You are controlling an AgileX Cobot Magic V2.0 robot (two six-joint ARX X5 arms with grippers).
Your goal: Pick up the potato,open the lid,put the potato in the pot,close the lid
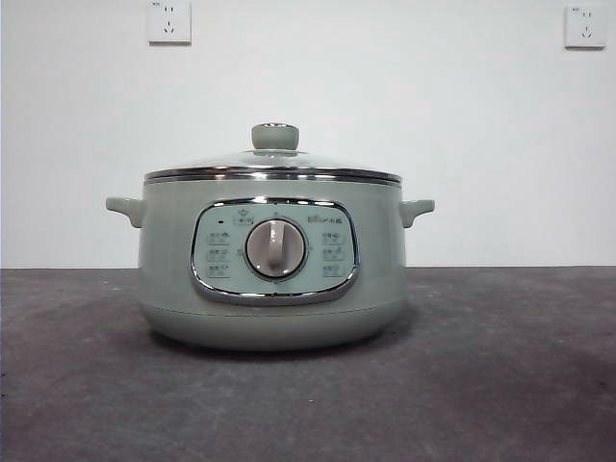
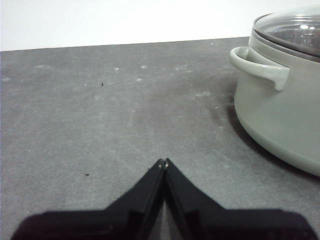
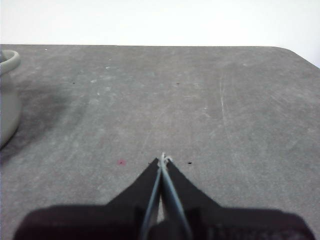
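Observation:
The pale sage-green pot [image 1: 269,279] stands in the middle of the dark grey table, its dial panel facing the front view. The glass lid [image 1: 273,164] with its green knob sits closed on the pot. The potato is out of view in all three views. My left gripper [image 2: 163,162] is shut with nothing in it, low over the table beside the pot [image 2: 280,110], whose side handle and lid [image 2: 295,30] show. My right gripper [image 3: 163,159] is shut and empty over bare table on the other side, with only an edge of the pot [image 3: 7,95] showing.
The table's far edge meets a white wall with two sockets [image 1: 169,21] [image 1: 585,26]. In the right wrist view the table's rounded corner [image 3: 295,52] shows. Neither arm appears in the front view.

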